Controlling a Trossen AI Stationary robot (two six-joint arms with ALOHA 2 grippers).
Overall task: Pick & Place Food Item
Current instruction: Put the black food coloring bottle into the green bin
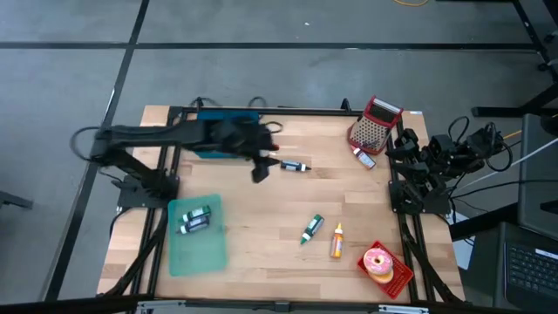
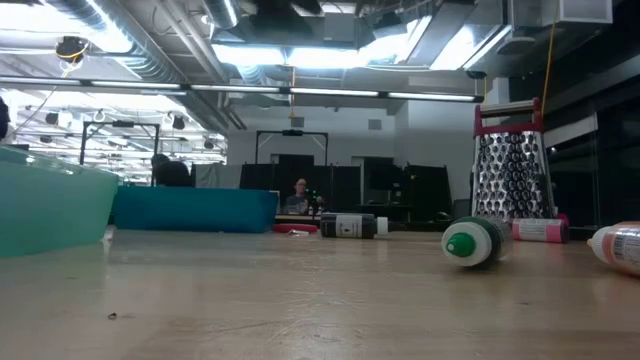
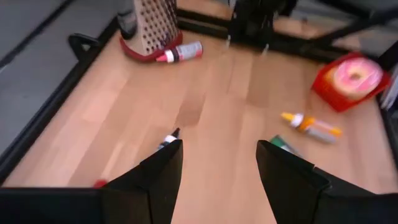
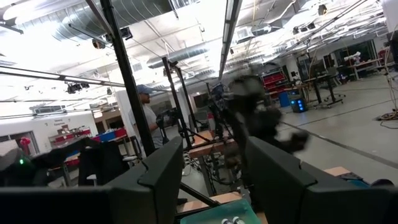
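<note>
Looking down on the wooden bench [image 1: 261, 201], six small bottles are in play. Two dark ones lie side by side in the green tray [image 1: 197, 249] at the left front: the first tray bottle [image 1: 197, 214] and the second tray bottle [image 1: 193, 226], touching or nearly so. One dark bottle [image 1: 296, 166] lies loose near the back centre. One green-capped bottle [image 1: 311, 228] and one orange bottle [image 1: 336, 242] lie close together toward the front right. One pink-labelled bottle [image 1: 364, 157] rests against the foot of the single metal grater [image 1: 372, 126] at the back right.

One pink-frosted donut [image 1: 378, 261] sits in one red tray [image 1: 390, 273] at the front right corner. One blue bin [image 1: 218, 131] stands at the back, partly under the left arm.

The left pincer [image 1: 259, 171] hangs over the bench just beside the loose dark bottle, on its left, and its wrist view shows the two fingers [image 3: 163, 171] spread apart with bare wood between them, gripping nothing; the bottle's tip peeks out beside one finger.

The right pincer [image 4: 211, 171] is folded back at the bench's right edge, well apart from every item, fingers parted and empty, facing the room, where one person [image 4: 148, 124] in a cap stands.
</note>
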